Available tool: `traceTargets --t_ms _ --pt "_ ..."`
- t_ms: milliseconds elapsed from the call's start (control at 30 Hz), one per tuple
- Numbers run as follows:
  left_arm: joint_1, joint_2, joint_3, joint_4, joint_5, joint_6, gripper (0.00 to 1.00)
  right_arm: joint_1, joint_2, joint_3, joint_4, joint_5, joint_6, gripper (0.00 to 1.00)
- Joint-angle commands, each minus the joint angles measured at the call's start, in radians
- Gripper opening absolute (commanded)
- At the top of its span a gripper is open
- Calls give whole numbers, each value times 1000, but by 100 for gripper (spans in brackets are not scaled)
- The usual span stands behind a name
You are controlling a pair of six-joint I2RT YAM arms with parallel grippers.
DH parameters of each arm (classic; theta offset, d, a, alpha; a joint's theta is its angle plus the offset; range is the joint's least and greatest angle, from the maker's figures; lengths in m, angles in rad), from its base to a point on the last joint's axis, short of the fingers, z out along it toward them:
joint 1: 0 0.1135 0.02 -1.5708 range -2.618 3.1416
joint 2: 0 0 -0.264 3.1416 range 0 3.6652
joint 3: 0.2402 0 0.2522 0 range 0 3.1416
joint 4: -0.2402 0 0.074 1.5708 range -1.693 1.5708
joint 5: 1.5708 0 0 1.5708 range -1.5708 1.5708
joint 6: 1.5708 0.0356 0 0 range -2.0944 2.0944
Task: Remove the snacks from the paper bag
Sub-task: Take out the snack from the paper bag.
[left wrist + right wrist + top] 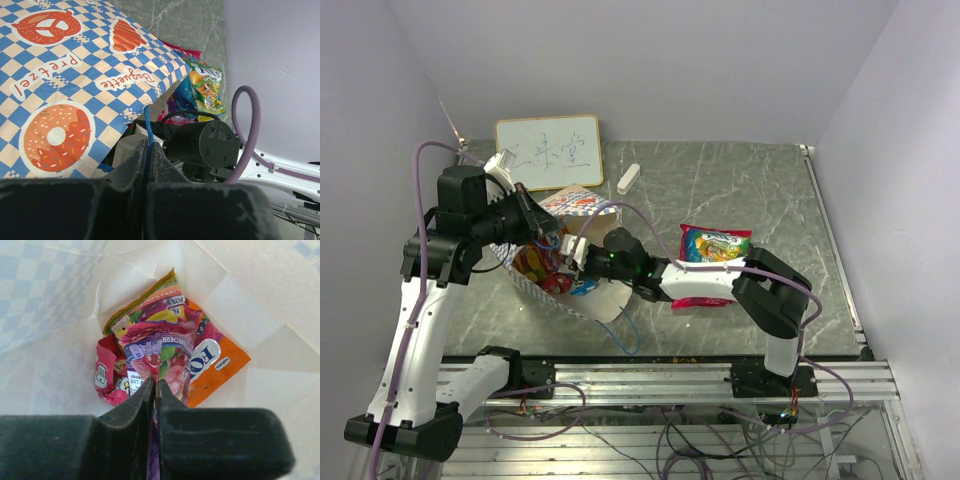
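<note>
One paper bag (605,300) has two blue cords: one cord handle (147,125) at the left claw (149,150), and one loose cord (632,335). Just ahead of the right claw (154,386), four snacks can be told apart:

- one orange packet (222,362)
- one green-edged packet (142,302)
- one purple-pink packet (160,347)
- one small pink-red packet (105,375)

Behind that claw, one blue-green packet (715,243) is on the worktop (770,190). There is also one writing board (548,150) and one white block (628,178).

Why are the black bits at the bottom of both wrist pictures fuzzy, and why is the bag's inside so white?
Left wrist view: the left fingers sit too near the lens, so they blur, while the paper bag print is sharp. Right wrist view: the right fingers blur likewise, the snacks less so; the pale paper looks washed out.
</note>
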Motion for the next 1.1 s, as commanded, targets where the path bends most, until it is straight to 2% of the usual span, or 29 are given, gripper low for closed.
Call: traceTargets --t_ms 0,267,433,500,633,833,900,1067 --pt "-9 -10 -1 18 0 7 7 1 40 22 -48 -39 -62 13" --pt "-9 -16 5 -11 8 20 7 0 125 39 -5 -15 -160 42" --pt "-8 -15 8 -24 13 28 7 -2 132 40 -18 -41 -240 54" --pt "-9 -16 1 -18 18 28 7 -7 162 59 -38 -55 -266 57" --pt "-9 -11 -4 -8 32 22 7 -18 203 134 -138 -120 -326 58" --pt "-9 -3 2 -11 35 30 7 -19 261 199 -210 -88 -393 56" --pt "-9 -2 0 -12 35 33 7 -17 277 215 -202 -42 -392 53" --pt "-9 6 10 -18 24 39 7 -17 269 255 -222 -32 -357 33"
